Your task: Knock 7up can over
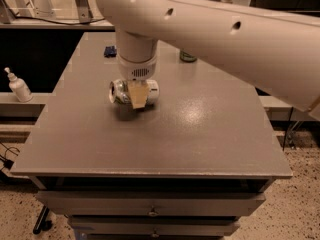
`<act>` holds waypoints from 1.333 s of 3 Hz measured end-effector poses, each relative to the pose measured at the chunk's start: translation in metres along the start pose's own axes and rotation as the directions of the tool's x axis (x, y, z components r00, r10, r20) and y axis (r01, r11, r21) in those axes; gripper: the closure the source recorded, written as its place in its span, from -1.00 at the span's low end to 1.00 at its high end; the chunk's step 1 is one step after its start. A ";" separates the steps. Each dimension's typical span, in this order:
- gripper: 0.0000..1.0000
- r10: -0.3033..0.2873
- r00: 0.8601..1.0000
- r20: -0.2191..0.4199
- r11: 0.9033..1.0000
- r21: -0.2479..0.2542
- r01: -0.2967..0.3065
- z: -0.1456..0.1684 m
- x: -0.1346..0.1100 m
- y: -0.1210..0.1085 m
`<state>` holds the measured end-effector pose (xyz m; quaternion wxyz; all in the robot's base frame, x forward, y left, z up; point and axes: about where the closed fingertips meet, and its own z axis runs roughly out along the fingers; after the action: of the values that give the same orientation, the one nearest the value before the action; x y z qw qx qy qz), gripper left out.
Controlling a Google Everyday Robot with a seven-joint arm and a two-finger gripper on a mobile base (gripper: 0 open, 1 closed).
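Observation:
The 7up can (120,92), white and silver with green marks, lies on its side on the grey table (200,134), left of the middle, its silver top facing left. My gripper (136,98) comes straight down from the big cream arm onto the can. One tan finger (138,94) crosses the front of the can's middle; the other finger is hidden behind it. The gripper is opening to let go of the can, which rests at table level.
A darker green can (188,57) stands at the back of the table, mostly hidden by the arm. A small blue object (110,51) lies at the back left. A white pump bottle (18,86) stands on a ledge left of the table.

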<state>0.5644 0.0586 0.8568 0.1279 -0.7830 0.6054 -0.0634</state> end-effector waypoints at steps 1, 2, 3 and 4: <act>0.17 -0.011 0.999 -0.033 1.000 -0.009 0.010 0.009 -0.002 0.005; -0.30 -0.016 0.999 -0.052 1.000 -0.019 0.015 0.015 -0.003 0.009; -0.76 -0.018 0.998 -0.063 1.000 -0.024 0.016 0.019 -0.003 0.011; -1.00 -0.011 0.999 -0.051 0.999 -0.034 0.009 0.018 -0.002 0.011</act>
<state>0.5585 0.0607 0.8363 0.0987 -0.7862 0.6055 -0.0740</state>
